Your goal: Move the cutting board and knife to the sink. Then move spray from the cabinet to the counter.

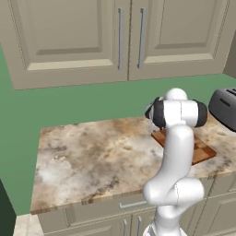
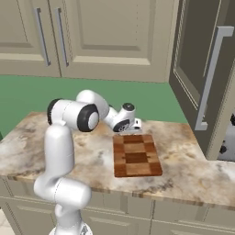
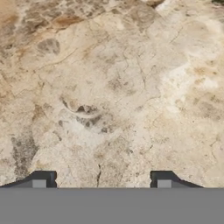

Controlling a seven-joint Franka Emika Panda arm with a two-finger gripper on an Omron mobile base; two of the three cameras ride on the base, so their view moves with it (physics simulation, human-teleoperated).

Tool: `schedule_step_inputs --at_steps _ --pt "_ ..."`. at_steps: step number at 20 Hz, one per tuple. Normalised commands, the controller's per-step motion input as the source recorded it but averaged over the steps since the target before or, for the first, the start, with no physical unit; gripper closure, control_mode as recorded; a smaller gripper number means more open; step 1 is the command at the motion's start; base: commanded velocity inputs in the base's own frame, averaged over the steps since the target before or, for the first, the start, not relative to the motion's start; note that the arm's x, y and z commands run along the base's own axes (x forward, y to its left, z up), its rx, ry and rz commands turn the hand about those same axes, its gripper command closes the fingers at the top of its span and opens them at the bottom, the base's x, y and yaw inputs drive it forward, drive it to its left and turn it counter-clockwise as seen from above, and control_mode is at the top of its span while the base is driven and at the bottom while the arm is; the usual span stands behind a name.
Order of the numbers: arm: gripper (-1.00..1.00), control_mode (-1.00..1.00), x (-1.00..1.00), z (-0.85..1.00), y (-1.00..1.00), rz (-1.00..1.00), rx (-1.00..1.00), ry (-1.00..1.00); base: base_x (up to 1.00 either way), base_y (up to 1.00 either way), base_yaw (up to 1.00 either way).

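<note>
The gripper (image 3: 101, 180) points down at bare stone, its two dark fingertips (image 3: 43, 178) standing wide apart with nothing between them. In the right base view the hand hangs low just behind the far short edge of the cutting board (image 2: 136, 155), and the arm (image 2: 62, 151) bends over from the left to reach it.

The cutting board lies flat on the counter (image 1: 92, 156), a checkered wooden rectangle of light and dark reddish-brown blocks, with its long side running from the wall toward the front edge. In the left base view it shows partly behind the white arm, toward the right end of the top. The knife cannot be made out; the hand and wrist cover the spot at the board's far end.

The counter is a beige-brown marbled slab with a thin wood-coloured front edge, and low drawer fronts (image 1: 115, 209) with grey pulls sit under it. A green wall (image 1: 83, 103) rises behind. Above hangs the cabinet (image 1: 78, 37), beige with recessed-panel doors and long vertical grey bar handles (image 1: 120, 39), both doors closed. A dark grey toaster (image 1: 224, 108) stands at the right end of the counter in the left base view. In the right base view a tall dark grey-taupe panel door (image 2: 204, 69) with a long grey handle stands at the right.
</note>
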Motion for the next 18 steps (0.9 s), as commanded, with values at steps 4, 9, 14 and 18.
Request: schedule_step_inputs --at_steps 4,9,14,18 --pt "-1.00 -1.00 -1.00 -0.69 -0.54 -0.07 0.00 -0.04 0.00 0.00 0.00" --pt "-1.00 -1.00 -1.00 -0.63 -0.39 -0.08 0.00 -0.01 0.00 0.00 0.00" --pt "-1.00 -1.00 -1.00 -0.56 -0.32 -0.07 0.00 0.00 0.00 0.00 0.00" --pt "-1.00 -1.00 -0.93 -0.50 -0.28 -0.06 0.00 0.00 0.00 0.00 0.00"
